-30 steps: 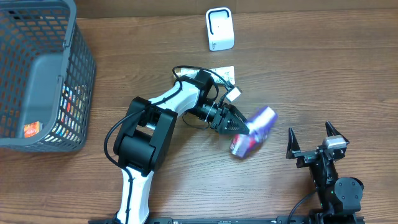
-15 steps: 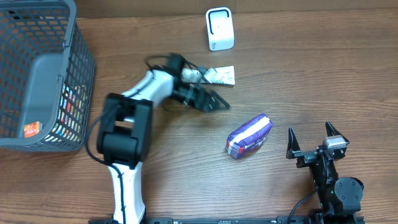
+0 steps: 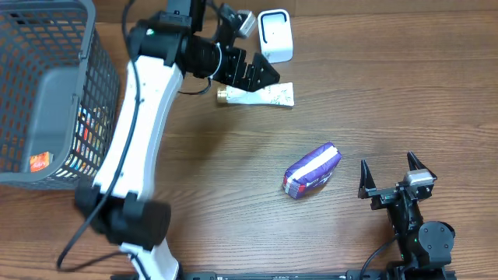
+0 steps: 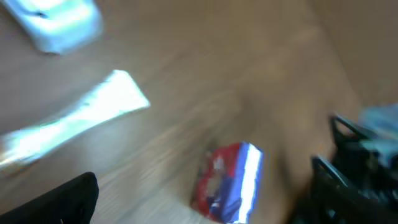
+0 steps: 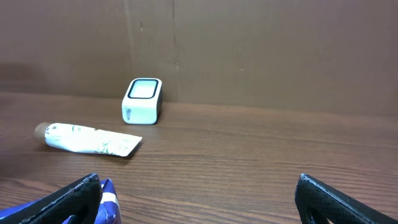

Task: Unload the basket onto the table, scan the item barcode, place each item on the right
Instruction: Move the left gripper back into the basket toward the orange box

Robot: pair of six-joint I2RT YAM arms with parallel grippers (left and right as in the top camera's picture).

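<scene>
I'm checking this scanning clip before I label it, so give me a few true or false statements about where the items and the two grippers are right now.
1. The purple packet lies on the table, with neither gripper holding it. True.
2. The right gripper is shut on the packet. False: its jaws stand open and empty, beside the packet and apart from it.
3. The white tube stands upright. False: it lies flat on the table, close to the white scanner.
4. The left gripper is open and holds nothing. True.
</scene>
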